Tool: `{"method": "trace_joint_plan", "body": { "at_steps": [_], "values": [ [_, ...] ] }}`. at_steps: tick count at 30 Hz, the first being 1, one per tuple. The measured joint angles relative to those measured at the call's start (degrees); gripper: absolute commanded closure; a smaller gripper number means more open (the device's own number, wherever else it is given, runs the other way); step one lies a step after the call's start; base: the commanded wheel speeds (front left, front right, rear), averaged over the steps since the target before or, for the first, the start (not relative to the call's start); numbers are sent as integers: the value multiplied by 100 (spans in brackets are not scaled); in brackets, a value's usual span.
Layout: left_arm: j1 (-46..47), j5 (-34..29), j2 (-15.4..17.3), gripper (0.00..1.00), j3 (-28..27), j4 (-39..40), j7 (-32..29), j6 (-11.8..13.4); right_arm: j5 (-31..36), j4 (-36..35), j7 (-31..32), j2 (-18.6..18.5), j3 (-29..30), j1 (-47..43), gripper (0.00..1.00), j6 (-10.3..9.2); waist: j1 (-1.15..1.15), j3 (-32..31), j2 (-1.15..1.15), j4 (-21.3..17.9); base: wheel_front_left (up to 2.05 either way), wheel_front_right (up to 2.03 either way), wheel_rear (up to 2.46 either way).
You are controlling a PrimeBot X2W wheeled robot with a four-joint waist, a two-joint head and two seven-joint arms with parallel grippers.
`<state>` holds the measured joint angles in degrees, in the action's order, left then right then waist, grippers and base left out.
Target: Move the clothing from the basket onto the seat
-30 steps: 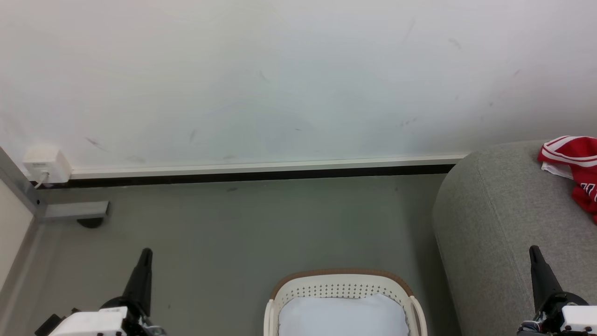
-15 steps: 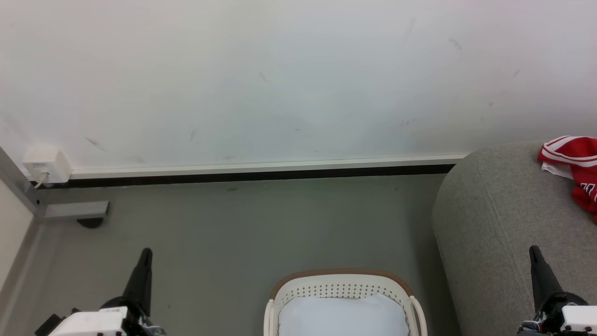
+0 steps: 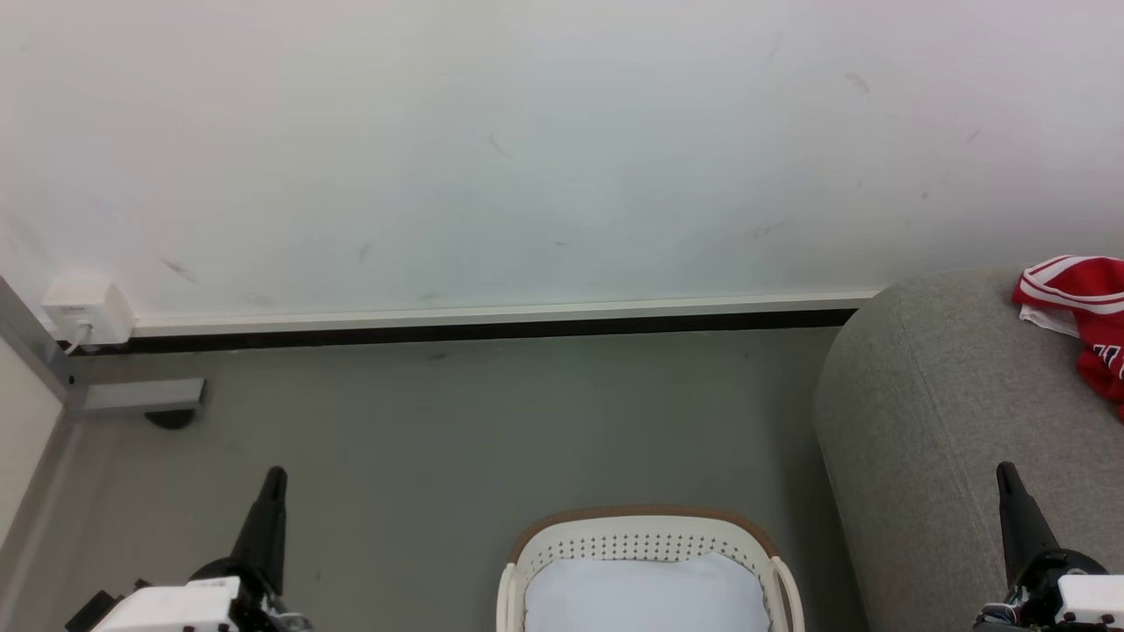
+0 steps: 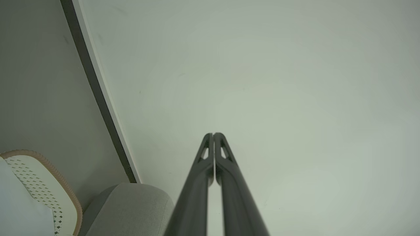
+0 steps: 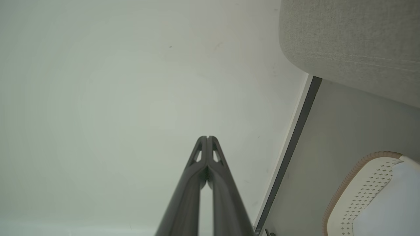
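Your right hand [image 3: 1004, 472], closed and empty, is nearer the clothing [image 3: 1076, 298], which lies ahead of it on the seat [image 3: 931, 412]. Your left hand [image 3: 276, 474], closed too, is across the basket [image 3: 645, 512], well apart.

The left gripper [image 3: 274, 481] was basically two long matte fingers [image 4: 197, 190], near-black, tapering to a skinny rounded tip, and each had a small triangular cut-out just below that tip. The right gripper [image 3: 1005, 478] was the same build in the same charcoal plastic. Behind each sat a rounded black knuckle [image 3: 1045, 566], then a boxy white housing [image 3: 167, 607]. The left housing had tiny dark dots along its lower edge, too small to make out, with some shiny metal bits beside it.
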<state>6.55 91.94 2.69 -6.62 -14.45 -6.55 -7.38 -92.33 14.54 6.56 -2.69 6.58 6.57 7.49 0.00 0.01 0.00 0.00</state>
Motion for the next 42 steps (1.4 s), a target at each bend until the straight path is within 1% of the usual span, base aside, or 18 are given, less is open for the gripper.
{"method": "trace_joint_plan", "body": {
  "at_steps": [42],
  "values": [
    [0,0,0,100,0,0,0,0,0,0,0,0,0,1,100,0,0,0,0,0,0,0,0]
  ]
}}
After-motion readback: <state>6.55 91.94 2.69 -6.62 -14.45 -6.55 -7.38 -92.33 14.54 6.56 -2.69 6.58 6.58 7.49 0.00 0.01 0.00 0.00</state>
